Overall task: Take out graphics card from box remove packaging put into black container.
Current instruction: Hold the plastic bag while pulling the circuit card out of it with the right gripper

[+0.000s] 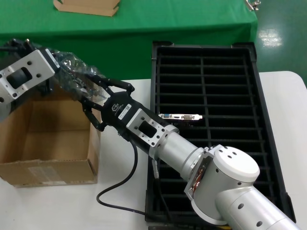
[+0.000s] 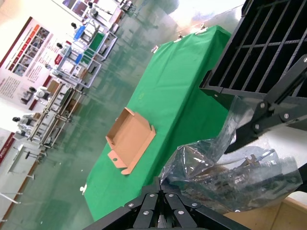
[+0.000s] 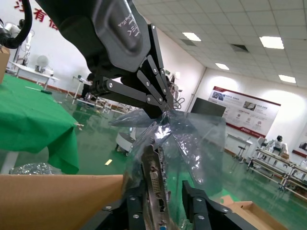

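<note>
Above the box (image 1: pixel 48 143), the left gripper (image 1: pixel 72 72) pinches the packaging (image 1: pixel 79 76) closed end; the right gripper (image 1: pixel 96 100) is open around the graphics card (image 3: pixel 156 187), its long axis running between both grippers.

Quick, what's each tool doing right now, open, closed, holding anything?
Left tool: closed on the packaging, above the box.
Right tool: open around the graphics card in the packaging.

I cannot see the left gripper's (image 1: pixel 67 72) fingertips, because the packaging (image 1: pixel 79 76) hides them. My right arm (image 1: pixel 201 167) covers part of the black container (image 1: pixel 268 158), and the box (image 1: pixel 43 139) is cut at the edge.
</note>
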